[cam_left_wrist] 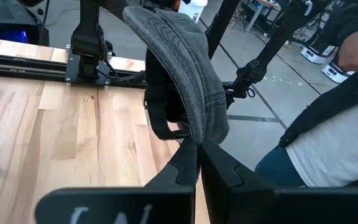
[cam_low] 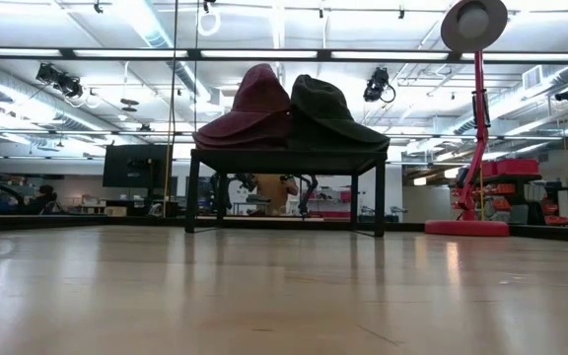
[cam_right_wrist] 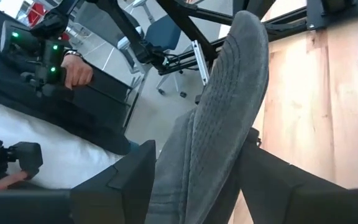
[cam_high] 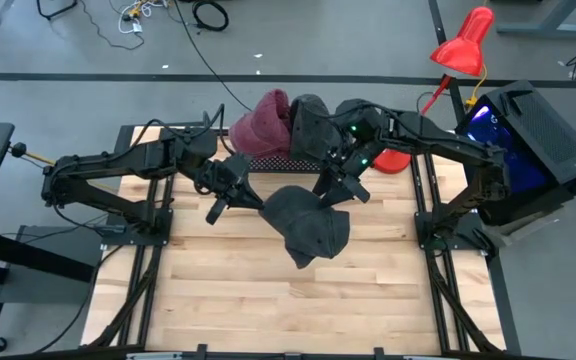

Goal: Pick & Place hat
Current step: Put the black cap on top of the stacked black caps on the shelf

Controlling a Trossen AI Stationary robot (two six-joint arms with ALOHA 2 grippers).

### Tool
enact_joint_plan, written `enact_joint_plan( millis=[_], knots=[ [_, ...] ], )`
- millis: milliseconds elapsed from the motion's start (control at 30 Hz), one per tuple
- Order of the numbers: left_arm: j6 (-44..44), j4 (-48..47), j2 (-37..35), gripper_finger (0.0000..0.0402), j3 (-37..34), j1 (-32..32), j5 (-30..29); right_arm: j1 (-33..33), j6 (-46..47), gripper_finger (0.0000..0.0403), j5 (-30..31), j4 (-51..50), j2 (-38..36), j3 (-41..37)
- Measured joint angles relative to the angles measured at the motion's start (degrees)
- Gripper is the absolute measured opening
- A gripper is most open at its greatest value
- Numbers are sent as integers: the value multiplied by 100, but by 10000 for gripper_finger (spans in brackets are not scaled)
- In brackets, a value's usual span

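No readable brand or label is showing anywhere; only blurred pale marks on the left wrist housing.

Near edge: bare wooden table (cam_high: 268, 300) is lying open, well clear of both arms.

Mid-table: a grey hat (cam_high: 308, 225) is hanging above the boards, held up by the left gripper alone. The left gripper (cam_high: 236, 196) is pinching the hat's brim (cam_left_wrist: 191, 118), fingers (cam_left_wrist: 182, 168) pressed nearly together on the cloth. The right gripper (cam_high: 338, 192) is not gripping yet, fingers (cam_right_wrist: 135, 171) standing about half open around the hat and still closing.

Far edge: a low black rack (cam_low: 284, 158) is carrying 2 more hats side by side, touching: a maroon hat (cam_high: 263, 122) and a dark hat (cam_high: 310, 118). A red lamp (cam_high: 460, 48) is standing beside the rack at the right far corner.

Beyond the table, a person's hand (cam_right_wrist: 78, 71) is showing.
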Motion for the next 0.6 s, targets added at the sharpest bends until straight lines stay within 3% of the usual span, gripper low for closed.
enact_joint_plan(
  millis=[167,600],
  knots=[
    [-20,7,0,11,0,0,4,82,28,184,50,2,2,0],
    [-24,2,0,14,-2,2,96,99,239,24,-44,39,164,-4]
  ],
)
